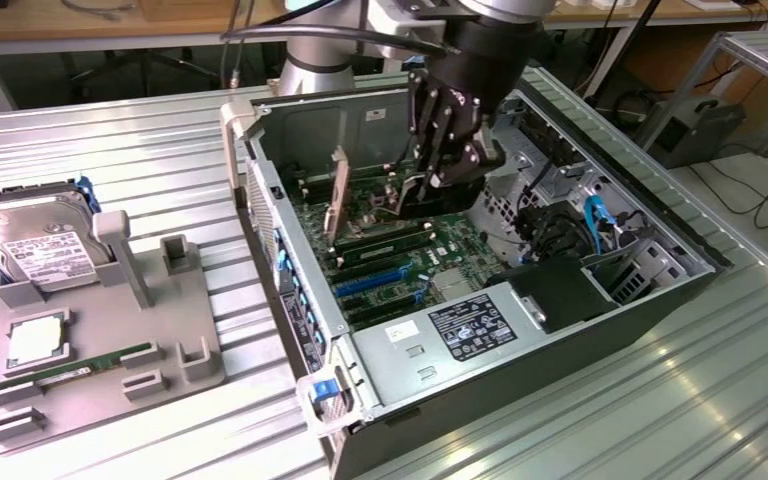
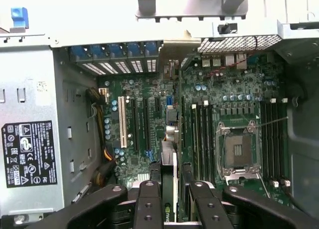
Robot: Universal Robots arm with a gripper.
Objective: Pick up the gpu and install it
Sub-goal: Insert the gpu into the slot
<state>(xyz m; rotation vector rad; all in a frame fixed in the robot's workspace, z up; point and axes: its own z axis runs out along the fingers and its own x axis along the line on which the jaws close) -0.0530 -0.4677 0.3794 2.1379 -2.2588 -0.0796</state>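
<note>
Gripping the gpu [image 2: 168, 154] from both sides, the tool [image 2: 171, 170] has its fingers [image 2: 149, 199] closed to the thickness of the card, with nothing else in its hold. The card stands on its edge inside the open computer case [image 1: 631, 320], just above the motherboard [image 2: 137, 161]. It runs along the line of the expansion slots [image 2: 134, 124], and its bracket [image 2: 174, 47] is at the rear wall, beside the blue slot covers [image 2: 117, 52]. I judge the picking is done and the installing is now in hand; whether the card edge already sits in its slot, I cannot tell. The next move calls for a straight push into the slot, keeping the card upright and the bracket in its gap

Close on one side of the card are the memory slots [image 2: 199, 134] and the empty processor socket [image 2: 238, 150]. On the other side are a bundle of cables [image 2: 102, 164] and the power supply [image 2: 30, 154]; a tilt could bring the card against the memory slots. Farther off, at the lower left of the exterior view, a grey holder [image 1: 157, 320] on the desk [image 1: 131, 150] carries a hard drive [image 1: 40, 250] and a green memory stick [image 1: 71, 372], well apart from the work
</note>
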